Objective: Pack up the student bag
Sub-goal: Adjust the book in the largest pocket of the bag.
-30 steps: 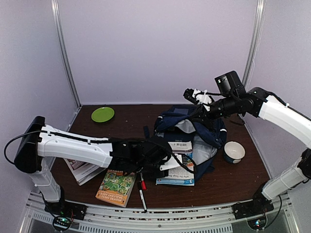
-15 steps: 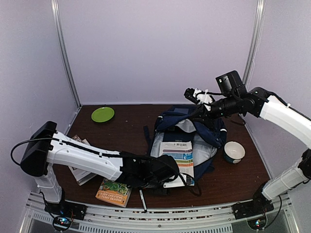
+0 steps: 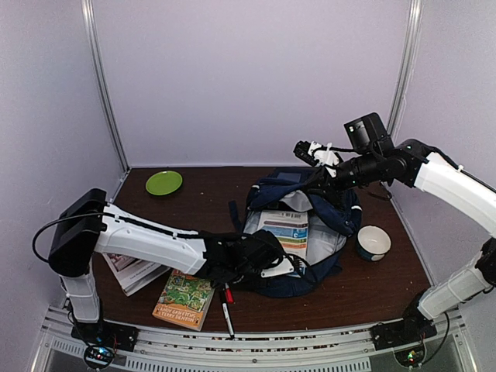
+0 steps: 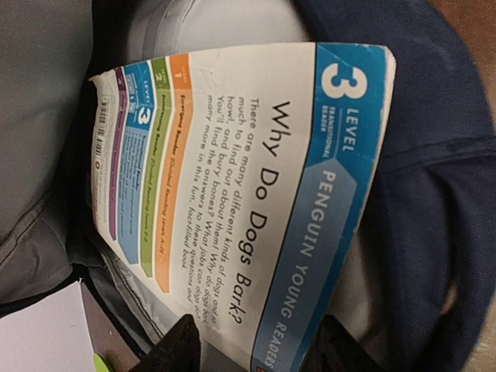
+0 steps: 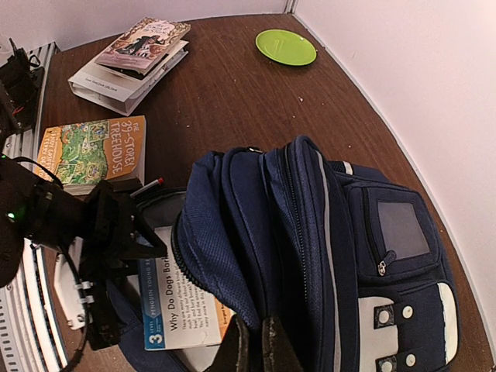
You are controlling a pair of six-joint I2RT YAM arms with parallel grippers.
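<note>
Pushed deeper into the student bag (image 3: 329, 213), the reader book (image 3: 285, 229) lies inside.

The top external view looks down and forward from behind the arm bases, taking in the whole table (image 3: 372, 291) with the navy backpack (image 3: 341, 213) right of centre. The left wrist view sits very close to the backpack's mouth, filled by the "Why Do Dogs Bark?" reader (image 4: 256, 201). The right wrist view looks from above the backpack (image 5: 341, 232) towards the left side of the table, sharing that reader (image 5: 174, 302) and the green plate (image 5: 286, 47).
</note>
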